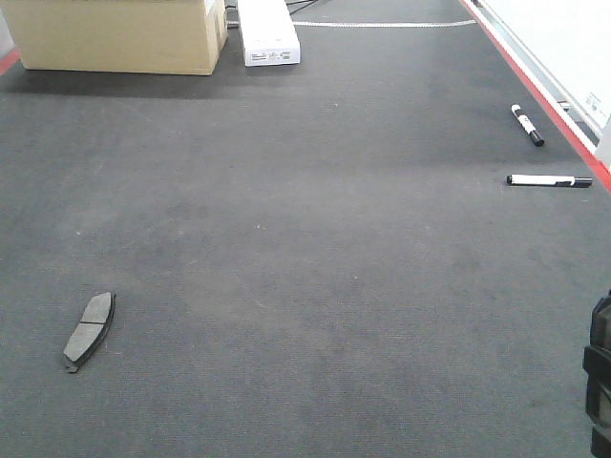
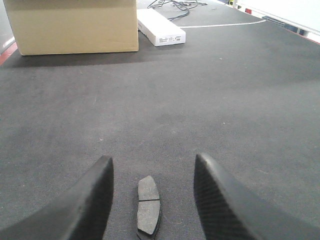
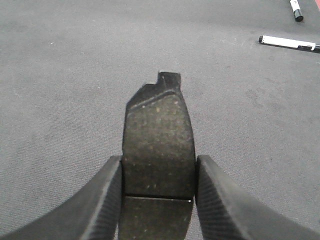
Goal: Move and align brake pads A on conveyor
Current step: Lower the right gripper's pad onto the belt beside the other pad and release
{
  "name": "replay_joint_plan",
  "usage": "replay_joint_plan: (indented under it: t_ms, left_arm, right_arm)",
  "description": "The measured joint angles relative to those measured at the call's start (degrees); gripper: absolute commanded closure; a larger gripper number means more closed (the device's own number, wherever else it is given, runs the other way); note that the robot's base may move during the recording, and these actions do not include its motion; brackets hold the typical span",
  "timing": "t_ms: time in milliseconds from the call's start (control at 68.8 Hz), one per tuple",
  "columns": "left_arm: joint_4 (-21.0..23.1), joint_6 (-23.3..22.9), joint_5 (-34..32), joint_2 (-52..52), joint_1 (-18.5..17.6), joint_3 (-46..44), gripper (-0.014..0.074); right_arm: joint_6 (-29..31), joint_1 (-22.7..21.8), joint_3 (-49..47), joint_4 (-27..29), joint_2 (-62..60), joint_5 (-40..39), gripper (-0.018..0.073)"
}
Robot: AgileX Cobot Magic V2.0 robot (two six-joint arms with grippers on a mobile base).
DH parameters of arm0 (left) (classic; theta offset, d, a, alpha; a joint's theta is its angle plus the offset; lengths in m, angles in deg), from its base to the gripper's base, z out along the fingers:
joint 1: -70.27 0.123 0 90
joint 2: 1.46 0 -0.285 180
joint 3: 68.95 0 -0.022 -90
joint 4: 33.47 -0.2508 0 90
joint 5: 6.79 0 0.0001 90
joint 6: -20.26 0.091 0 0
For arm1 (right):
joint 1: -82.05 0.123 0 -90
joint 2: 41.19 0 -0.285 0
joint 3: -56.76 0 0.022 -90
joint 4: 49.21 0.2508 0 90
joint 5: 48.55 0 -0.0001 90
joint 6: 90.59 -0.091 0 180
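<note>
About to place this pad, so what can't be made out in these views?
- Held brake pad: near end hidden by right gripper fingers and bottom edge, right wrist view.
- Loose brake pad, between open left gripper fingers: near tip cut by bottom edge, left wrist view.
- Front view: only a right gripper fingertip and part of the held brake pad show at the right edge.
- White box label: too small, left wrist view.

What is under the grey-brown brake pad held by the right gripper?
Around the grey-brown brake pad only dark grey felt conveyor belt shows; the patch directly beneath is hidden by it and the right gripper.
</note>
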Motion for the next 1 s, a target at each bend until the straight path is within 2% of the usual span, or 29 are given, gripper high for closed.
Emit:
replay_joint_plan:
  t_ms: [567,683,1002]
  left_arm:
    - [0.0,0.0,0.0,0.0,0.0,0.0,0.0253]
    - [0.0,0.0,0.0,0.0,0.0,0.0,0.0253]
    - [0.0,0.0,0.0,0.0,0.0,0.0,0.0253]
  right_arm:
    - [-0.06,0.0,0.0,0.32,0.0,-0.05,0.0564]
    - [-0.06,0.0,0.0,-0.07,1.71,-2.65,0.0562]
    - [-0.06,0.0,-8.02,0.17,24.06,-2.43,0.0552]
